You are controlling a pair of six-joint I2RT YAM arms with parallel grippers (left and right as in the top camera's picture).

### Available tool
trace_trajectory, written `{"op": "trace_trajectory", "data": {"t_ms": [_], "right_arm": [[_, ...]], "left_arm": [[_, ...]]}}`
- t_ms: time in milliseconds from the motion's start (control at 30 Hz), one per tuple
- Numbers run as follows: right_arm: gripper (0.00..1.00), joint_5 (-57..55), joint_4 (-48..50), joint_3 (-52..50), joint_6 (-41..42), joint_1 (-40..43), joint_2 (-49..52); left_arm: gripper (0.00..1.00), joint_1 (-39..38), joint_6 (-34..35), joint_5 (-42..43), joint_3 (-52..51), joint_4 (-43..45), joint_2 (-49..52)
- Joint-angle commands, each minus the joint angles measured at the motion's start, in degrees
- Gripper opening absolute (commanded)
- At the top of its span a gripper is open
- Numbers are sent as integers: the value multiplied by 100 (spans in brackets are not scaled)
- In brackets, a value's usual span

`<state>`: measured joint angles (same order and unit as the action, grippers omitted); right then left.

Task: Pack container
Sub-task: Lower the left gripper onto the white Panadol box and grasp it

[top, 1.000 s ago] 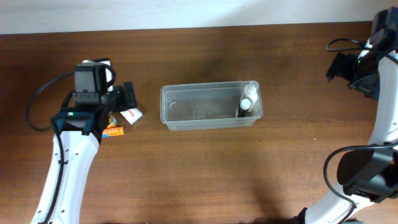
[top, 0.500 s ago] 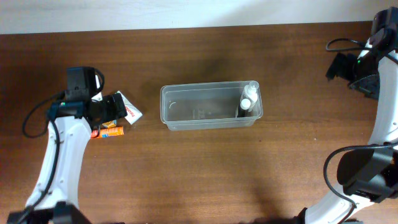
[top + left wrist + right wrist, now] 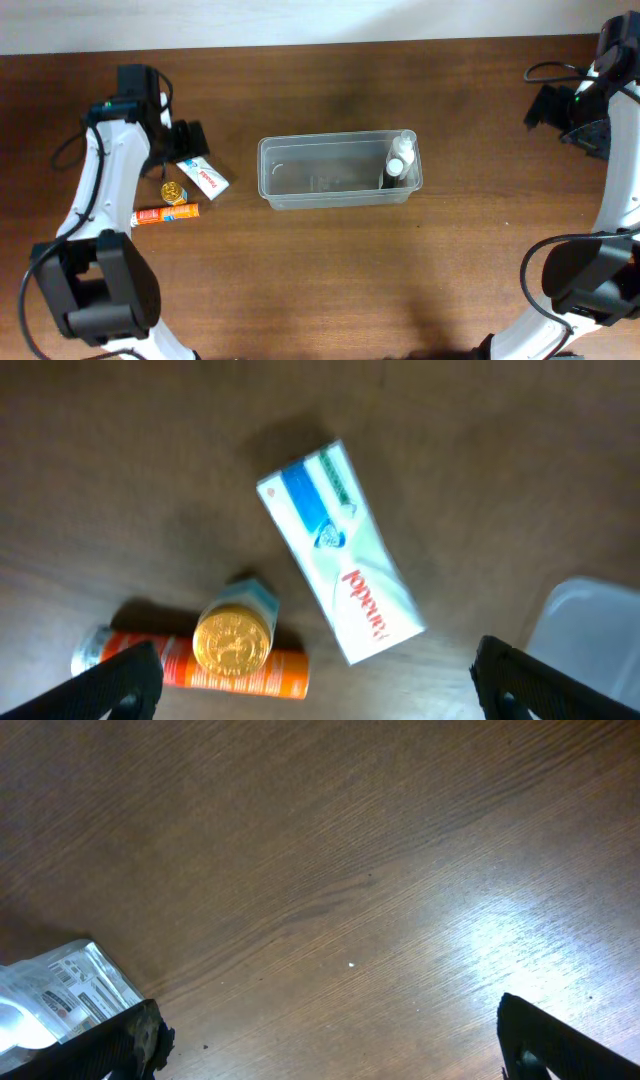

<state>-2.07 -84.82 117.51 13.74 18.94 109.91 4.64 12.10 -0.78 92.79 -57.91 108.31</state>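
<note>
Clear, see-through plastic rectangular container (image 3: 310, 172) sits at the middle of the dark wooden bench (image 3: 330, 270), open side up, with two small bottles at its right end and the rest of its floor bare. To its left lie three loose items: a white medicine carton with blue and red print (image 3: 340, 555), a round gold-topped little pot (image 3: 232, 640) and an orange tube (image 3: 190, 665) touching that pot. The left pincer (image 3: 320, 685) hangs over this group, jaws spread wide and holding nothing, so the step in hand looks like reaching for the next item to pack, most likely the carton, which is nearest the tub. The carton lies on a slant, so the wrist probably needs turning to close across its narrow sides before lowering, without nudging the pot. The right pincer (image 3: 330, 1050) is also spread and empty, well apart at the far right.
</note>
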Motion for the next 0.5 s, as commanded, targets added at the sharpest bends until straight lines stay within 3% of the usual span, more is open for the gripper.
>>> {"op": "trace_trajectory", "data": {"t_ms": [0, 467], "right_arm": [[98, 11, 17, 2, 72, -13, 13], [98, 9, 17, 2, 72, -13, 13]], "left_arm": [[99, 13, 269, 107, 452, -85, 127], [99, 13, 461, 214, 525, -98, 702]]}}
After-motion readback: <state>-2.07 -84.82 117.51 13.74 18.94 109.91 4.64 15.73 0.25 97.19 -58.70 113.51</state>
